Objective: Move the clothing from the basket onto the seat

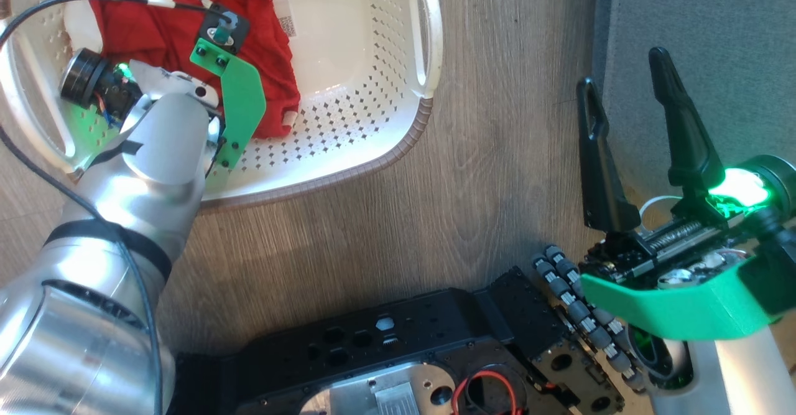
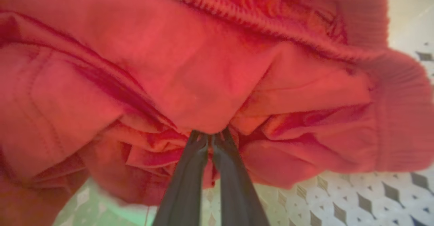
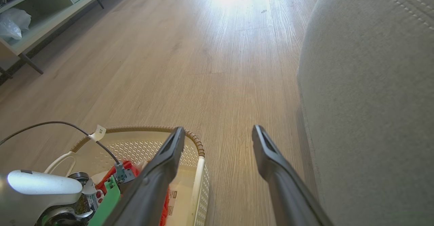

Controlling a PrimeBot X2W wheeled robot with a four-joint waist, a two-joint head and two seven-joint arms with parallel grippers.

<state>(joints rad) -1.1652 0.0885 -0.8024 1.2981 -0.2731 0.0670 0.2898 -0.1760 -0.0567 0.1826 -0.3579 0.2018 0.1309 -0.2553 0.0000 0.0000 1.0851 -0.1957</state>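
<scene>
Pinching a mid-frame fold of the soft, light clothing (image 2: 190, 66), our left end effector (image 2: 210, 136) grips it; we expect sagging. Our right end effector (image 1: 622, 73) stands open.

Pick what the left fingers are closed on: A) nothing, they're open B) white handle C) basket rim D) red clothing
D: in the left wrist view the left fingers meet at their tips with folds of the red clothing bunched there, inside the basket.
</scene>
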